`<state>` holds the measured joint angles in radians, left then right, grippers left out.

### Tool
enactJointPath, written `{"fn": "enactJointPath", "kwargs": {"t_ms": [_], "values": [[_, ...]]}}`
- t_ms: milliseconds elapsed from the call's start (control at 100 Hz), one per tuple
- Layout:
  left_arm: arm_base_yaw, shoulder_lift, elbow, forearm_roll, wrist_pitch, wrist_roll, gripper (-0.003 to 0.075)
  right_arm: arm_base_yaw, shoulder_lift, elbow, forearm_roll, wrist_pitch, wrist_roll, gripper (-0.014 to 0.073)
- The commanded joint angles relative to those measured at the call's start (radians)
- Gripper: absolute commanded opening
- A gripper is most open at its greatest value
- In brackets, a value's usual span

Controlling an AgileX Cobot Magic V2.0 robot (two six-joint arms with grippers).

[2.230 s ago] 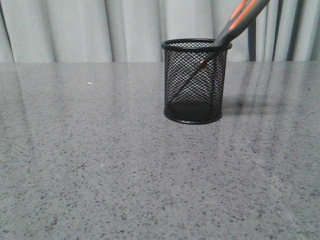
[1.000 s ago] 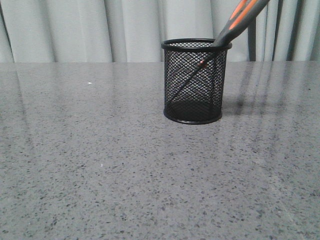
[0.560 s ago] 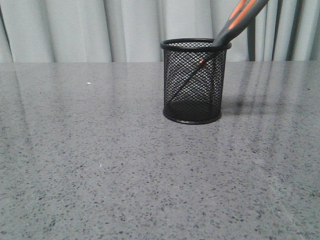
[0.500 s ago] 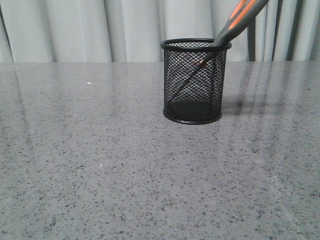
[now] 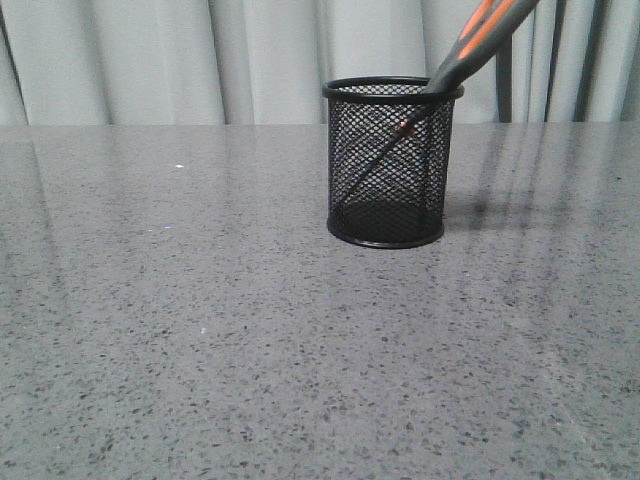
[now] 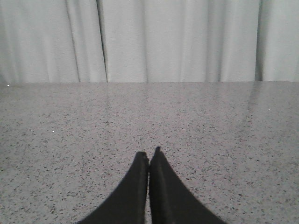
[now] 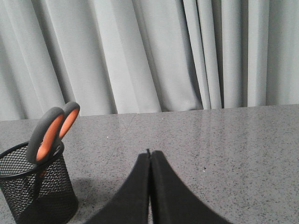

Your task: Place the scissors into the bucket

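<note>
The black mesh bucket (image 5: 390, 165) stands upright on the grey table, right of centre in the front view. The scissors (image 5: 478, 38) stand in it, blades down, grey and orange handles leaning out over its right rim. The right wrist view shows the bucket (image 7: 37, 193) and the scissors' handles (image 7: 51, 133) beside and apart from my right gripper (image 7: 150, 153), which is shut and empty. My left gripper (image 6: 149, 155) is shut and empty over bare table. Neither gripper shows in the front view.
The speckled grey table (image 5: 200, 330) runs back to pale pleated curtains (image 5: 150, 60). A dark vertical post (image 5: 505, 85) stands behind the bucket at the right.
</note>
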<state>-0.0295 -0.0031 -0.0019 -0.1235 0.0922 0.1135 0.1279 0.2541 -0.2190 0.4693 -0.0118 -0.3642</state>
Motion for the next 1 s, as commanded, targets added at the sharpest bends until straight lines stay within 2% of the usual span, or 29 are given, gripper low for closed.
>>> {"fn": "enactJointPath", "kwargs": {"t_ms": [0,680,750,920,990], "values": [[0.001,-0.027,0.028,-0.009,-0.076,-0.01,-0.0021,-0.008,0.006,-0.022,-0.004,-0.073,-0.002,-0.0065],[0.001,-0.027,0.028,-0.009,-0.076,-0.01,-0.0021,-0.008,0.006,-0.022,-0.011,-0.073,-0.002,-0.0065],[0.001,-0.027,0.028,-0.009,-0.076,-0.01,-0.0021,-0.008,0.004,-0.02,-0.08,-0.062,-0.002,-0.0065],[0.001,-0.027,0.028,-0.009,-0.076,-0.01,-0.0021,-0.008,-0.051,0.038,-0.322,-0.038,0.125,-0.0065],[0.001,-0.027,0.028,-0.009,-0.076,-0.01,-0.0021,-0.008,-0.101,0.084,-0.356,-0.014,0.163,-0.0065]]}}
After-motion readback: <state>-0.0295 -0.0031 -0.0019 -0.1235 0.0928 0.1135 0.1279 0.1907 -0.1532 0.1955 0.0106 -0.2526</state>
